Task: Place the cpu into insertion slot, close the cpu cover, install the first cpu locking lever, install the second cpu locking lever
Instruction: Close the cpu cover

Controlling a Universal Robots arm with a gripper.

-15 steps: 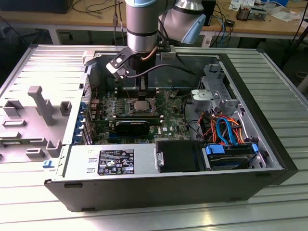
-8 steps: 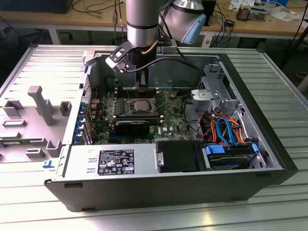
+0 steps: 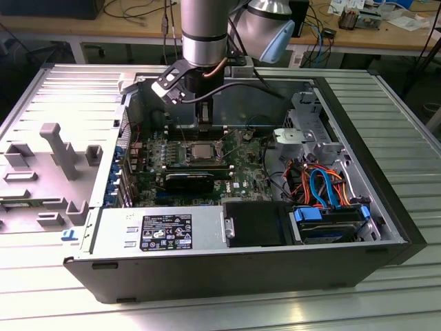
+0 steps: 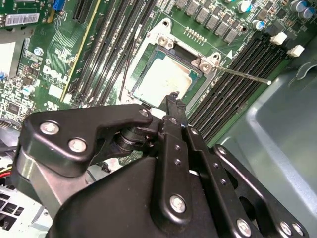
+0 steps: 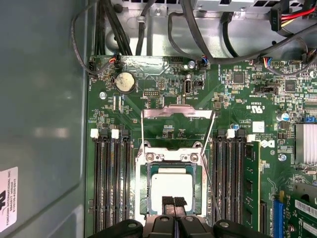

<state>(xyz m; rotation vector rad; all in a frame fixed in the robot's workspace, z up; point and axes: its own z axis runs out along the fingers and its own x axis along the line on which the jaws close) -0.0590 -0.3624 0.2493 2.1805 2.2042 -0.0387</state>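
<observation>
The cpu (image 5: 171, 186) lies flat in the insertion slot (image 5: 168, 155), its dull silver top facing up and the socket's metal rim showing round it. The cpu cover (image 5: 176, 112) is not down on it. In the first wrist view it stands swung up from one side of the socket, a thin silver frame with the green motherboard (image 5: 233, 99) showing through its window.

My fingers (image 5: 174, 200) are closed tip to tip with nothing between them. In both wrist views they hang just above the edge of the chip, and I cannot tell whether they touch it. In the second wrist view a locking lever (image 4: 242, 74) juts out from a corner of the socket as a thin bare rod, unlatched, passing over the black memory slots (image 4: 233, 89).

In the exterior view my arm reaches straight down into the open computer case (image 3: 207, 269), which lies on its side on the ribbed metal tabletop (image 3: 386, 303). The socket sits near the middle of the board, with memory slots on either side of it.
</observation>
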